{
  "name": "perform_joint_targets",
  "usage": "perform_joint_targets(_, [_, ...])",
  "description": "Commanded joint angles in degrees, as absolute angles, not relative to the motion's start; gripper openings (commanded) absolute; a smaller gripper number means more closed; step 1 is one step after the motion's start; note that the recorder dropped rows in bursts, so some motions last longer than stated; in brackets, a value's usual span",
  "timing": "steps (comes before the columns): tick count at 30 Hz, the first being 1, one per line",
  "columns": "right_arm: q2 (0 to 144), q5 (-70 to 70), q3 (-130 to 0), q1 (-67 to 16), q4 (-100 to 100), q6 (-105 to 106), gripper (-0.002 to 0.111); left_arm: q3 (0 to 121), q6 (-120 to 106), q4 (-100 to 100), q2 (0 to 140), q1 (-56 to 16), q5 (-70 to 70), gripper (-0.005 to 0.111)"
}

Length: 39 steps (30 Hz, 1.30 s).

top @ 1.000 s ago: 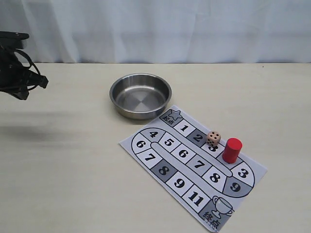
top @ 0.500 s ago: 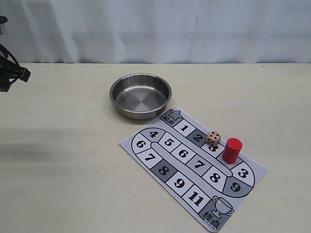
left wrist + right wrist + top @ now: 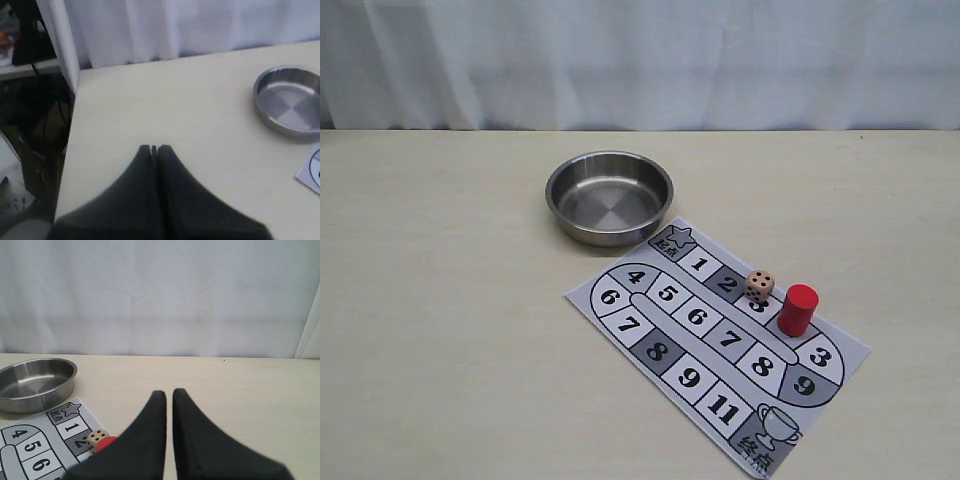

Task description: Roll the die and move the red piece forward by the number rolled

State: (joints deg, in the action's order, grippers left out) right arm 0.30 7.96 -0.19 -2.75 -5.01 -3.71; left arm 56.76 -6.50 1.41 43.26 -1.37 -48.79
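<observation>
The cream die [image 3: 759,286] rests on the numbered board [image 3: 650,325] beside square 2, several pips on top. Just right of it the red piece [image 3: 798,309] stands upright on the track near the board's right edge. Neither gripper shows in the exterior view. In the right wrist view my right gripper [image 3: 169,392] is shut and empty, raised above the table, with the die [image 3: 96,437] and the red piece [image 3: 105,442] peeking out beside one finger. In the left wrist view my left gripper [image 3: 154,148] is shut on nothing, over bare table near its edge, far from the board.
A steel bowl [image 3: 609,196] stands empty behind the board, touching none of the pieces; it also shows as the bowl [image 3: 290,100] and the bowl [image 3: 35,382]. A white curtain hangs behind the table. Off the table edge [image 3: 70,145] lie cables and clutter.
The left arm has drawn back to the left and left the exterior view. The die, red piece, board and bowl have not moved.
</observation>
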Motion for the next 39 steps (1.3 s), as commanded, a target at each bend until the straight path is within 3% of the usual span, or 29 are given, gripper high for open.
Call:
perform_joint_targets(1, [0.0, 7.8, 0.0, -2.6, -5.0, -3.7, 0.004, 56.8, -5.8, 0.6, 29.3, -1.4, -49.8, 0.0])
perform_joint_targets(6, [0.0, 7.8, 0.0, -2.6, -5.0, -3.7, 0.004, 56.8, -5.8, 0.7, 11.7, -1.4, -50.3, 0.0])
perform_joint_targets(12, [0.0, 7.8, 0.0, -2.6, -5.0, -3.7, 0.004, 56.8, -5.8, 0.5, 0.1, -1.4, -50.5, 0.0])
perform_joint_targets(27, [0.0, 8.0, 0.0, -2.6, -5.0, -3.7, 0.004, 57.6, -5.9, 2.4, 0.0, -1.4, -53.8, 0.0])
perform_joint_targets(39, [0.0, 8.0, 0.0, -2.6, -5.0, -3.7, 0.004, 33.4, -5.8, 1.8, 0.0, -1.4, -37.1, 0.0])
